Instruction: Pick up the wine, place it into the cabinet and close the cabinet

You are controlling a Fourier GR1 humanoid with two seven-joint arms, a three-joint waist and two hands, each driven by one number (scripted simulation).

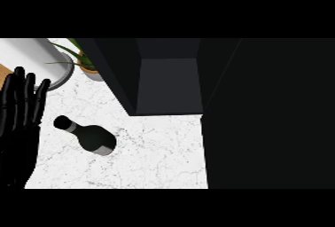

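Your left robot hand (20, 119) rests at nine o'clock, fingers straight and apart; the wine bottle (90, 135) stands on the counter (157, 155), the open cabinet (167, 84) at twelve.

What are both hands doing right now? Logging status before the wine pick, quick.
Left hand: open, fingers straight, at the view's left edge, holding nothing; wine bottle stands untouched on the counter.
Right hand: not in view.
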